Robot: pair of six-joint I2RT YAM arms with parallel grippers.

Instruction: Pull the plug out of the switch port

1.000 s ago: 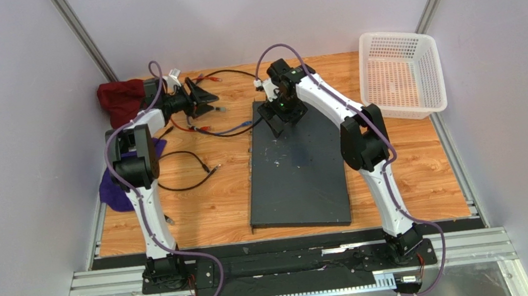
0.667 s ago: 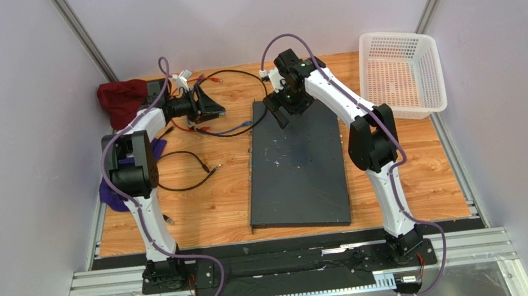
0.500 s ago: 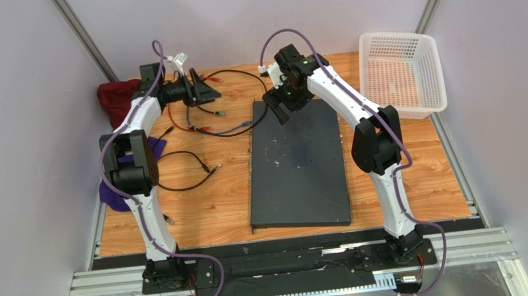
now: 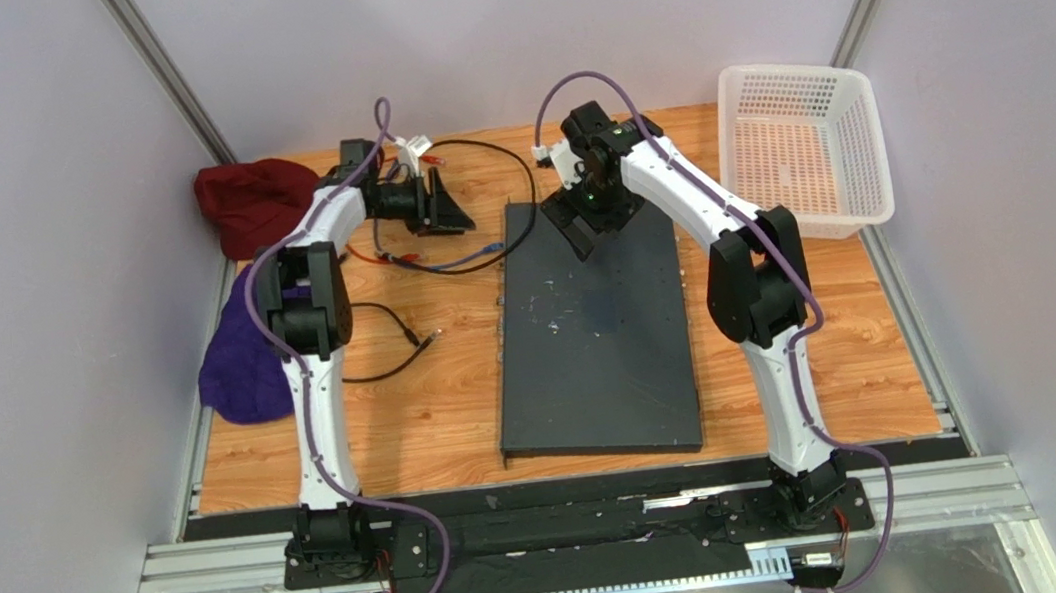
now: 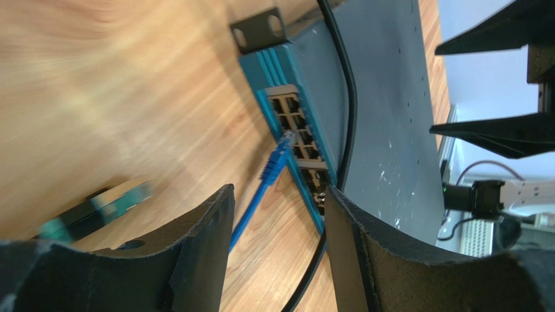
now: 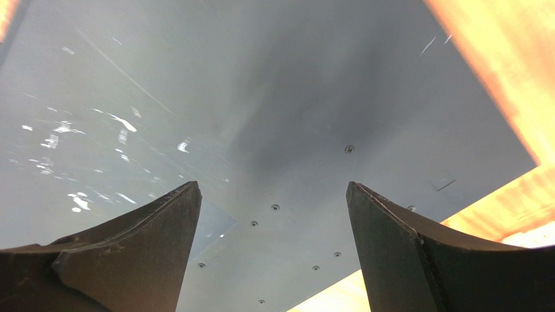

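Observation:
The switch [image 4: 592, 334] is a large flat dark grey box lying in the middle of the table. A blue plug [image 5: 279, 153] sits in a port on the switch's far left side [image 5: 296, 133], and its blue cable [image 5: 251, 208] runs away over the wood. In the top view the plug [image 4: 491, 253] lies just left of the switch's far corner. My left gripper [image 5: 277, 190] is open and empty, a short way from the plug and facing it, and it shows in the top view [image 4: 456, 212]. My right gripper [image 6: 272, 185] is open and empty above the switch's far end [image 6: 286, 117], as the top view [image 4: 578, 230] shows.
A black cable [image 5: 345, 91] runs over the switch's edge beside the ports. A white mesh basket [image 4: 803, 142] stands at the far right. A maroon cloth [image 4: 250, 198] and a purple cloth [image 4: 243, 365] lie at the left. Loose black cable [image 4: 373, 338] and red leads lie left of the switch.
My left arm has swung right, bringing its gripper close to the switch's far left corner. My right gripper has shifted slightly right and back over the switch's far end.

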